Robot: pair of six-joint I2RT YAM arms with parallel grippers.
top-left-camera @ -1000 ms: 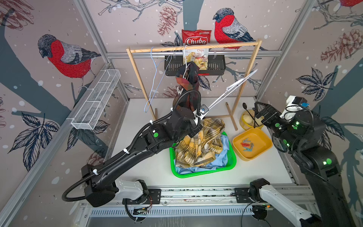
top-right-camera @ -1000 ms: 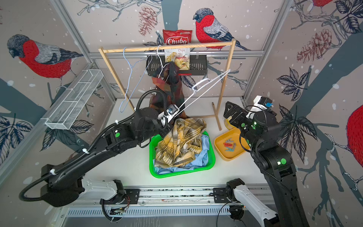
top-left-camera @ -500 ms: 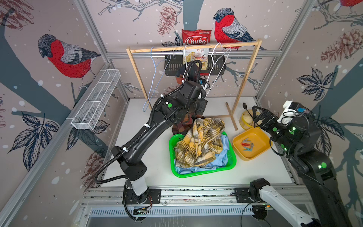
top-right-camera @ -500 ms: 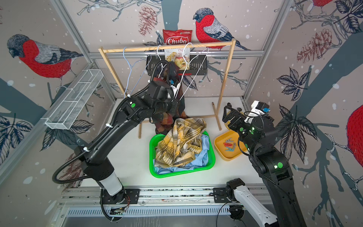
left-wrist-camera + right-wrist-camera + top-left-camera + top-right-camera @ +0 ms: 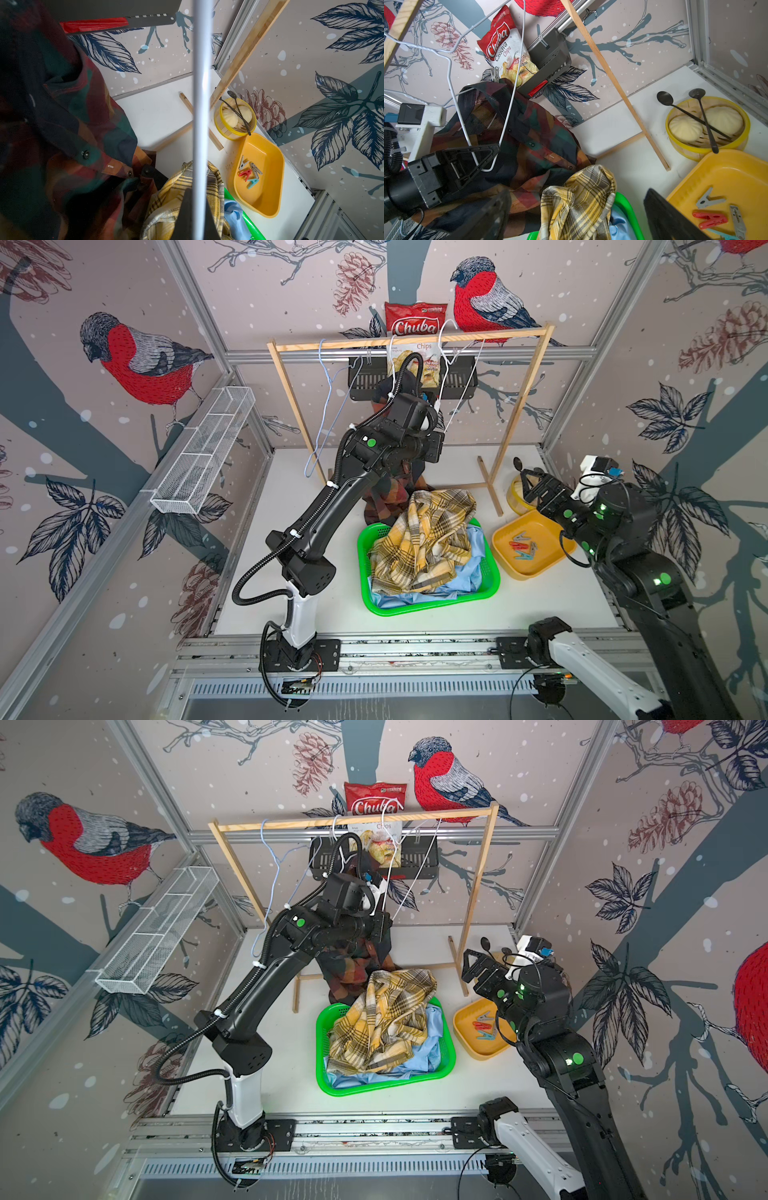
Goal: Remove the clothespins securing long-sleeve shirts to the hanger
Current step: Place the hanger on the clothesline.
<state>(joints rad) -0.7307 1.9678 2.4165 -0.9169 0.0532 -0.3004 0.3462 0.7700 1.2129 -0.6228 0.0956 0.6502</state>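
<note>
L gripper (image 5: pixel 492 158) clamps the white hanger (image 5: pixel 507 116) at its low corner, prob. steadying it on the rail (image 5: pixel 415 339), while R gripper (image 5: pixel 467 968) gapes empty near the yellow tray (image 5: pixel 544 539) on the right holding freed clothespins (image 5: pixel 521 549).

Lab cell: aluminium frame (image 5: pixel 577 353), wallpaper (image 5: pixel 145 360)

I saw a loose cluster of clothespins (image 5: pixel 521 549), red, teal and whitish-grey, lying in the yellow tray (image 5: pixel 548 568). One pale clothespin (image 5: pixel 495 75) pinched the shoulder of the dark check shirt (image 5: pixel 529 135), which hung crumpled from a white wire hanger (image 5: pixel 392 358), its hem down beside the green basket (image 5: pixel 492 572). In that basket the yellow plaid shirt (image 5: pixel 424 539) lay heaped over the light blue shirt (image 5: pixel 471 572).
</note>
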